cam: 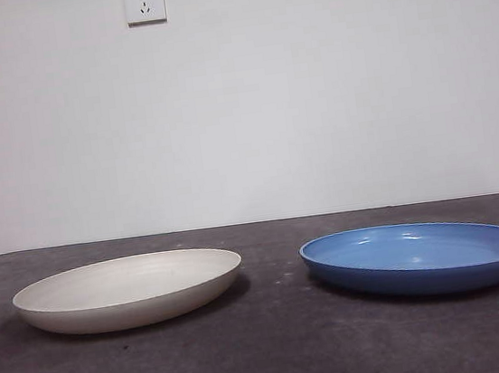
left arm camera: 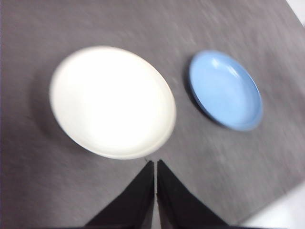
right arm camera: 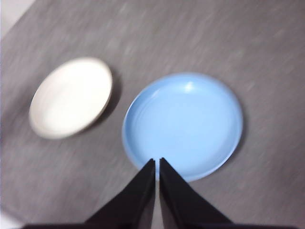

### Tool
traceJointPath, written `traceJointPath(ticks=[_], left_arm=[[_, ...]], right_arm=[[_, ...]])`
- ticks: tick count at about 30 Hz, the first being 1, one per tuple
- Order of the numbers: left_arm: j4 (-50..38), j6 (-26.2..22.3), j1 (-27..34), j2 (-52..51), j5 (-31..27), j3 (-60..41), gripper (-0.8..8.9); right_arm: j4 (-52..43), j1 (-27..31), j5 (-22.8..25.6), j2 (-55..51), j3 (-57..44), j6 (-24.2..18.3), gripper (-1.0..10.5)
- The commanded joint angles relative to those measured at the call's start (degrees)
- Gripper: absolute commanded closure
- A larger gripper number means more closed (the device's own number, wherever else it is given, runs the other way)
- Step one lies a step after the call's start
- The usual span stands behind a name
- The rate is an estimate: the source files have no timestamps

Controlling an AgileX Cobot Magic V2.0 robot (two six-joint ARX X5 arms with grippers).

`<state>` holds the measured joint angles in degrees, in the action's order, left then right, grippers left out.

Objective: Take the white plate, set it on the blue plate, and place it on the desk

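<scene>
The white plate (cam: 130, 290) rests on the desk (cam: 270, 357) at the left, and the blue plate (cam: 419, 257) rests at the right, with a gap between them. Neither arm shows in the front view. My left gripper (left arm camera: 156, 164) hovers high above the desk beside the white plate (left arm camera: 112, 101), jaws shut and holding nothing; the blue plate (left arm camera: 225, 89) lies farther off. Shut and empty as well, my right gripper (right arm camera: 157, 163) hangs high over the near rim of the blue plate (right arm camera: 183, 125), with the white plate (right arm camera: 70, 97) off to one side.
A pale wall with a white socket (cam: 144, 1) stands behind the desk. The desk's edge and a pale floor strip (left arm camera: 281, 214) show in a corner of the left wrist view.
</scene>
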<state>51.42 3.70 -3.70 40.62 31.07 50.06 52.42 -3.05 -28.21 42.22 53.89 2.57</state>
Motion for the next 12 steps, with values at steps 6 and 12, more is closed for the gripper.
traceJointPath(ticks=[6, 12], left_arm=[[1.9, -4.6, -6.0, 2.4, 2.0, 2.8, 8.05], [1.3, -4.4, -7.1, 2.4, 2.0, 2.8, 7.29]], right_arm=[[5.6, -4.9, -4.5, 3.1, 1.3, -5.1, 9.4], [5.5, -5.9, -4.5, 3.0, 1.3, -4.8, 9.2]])
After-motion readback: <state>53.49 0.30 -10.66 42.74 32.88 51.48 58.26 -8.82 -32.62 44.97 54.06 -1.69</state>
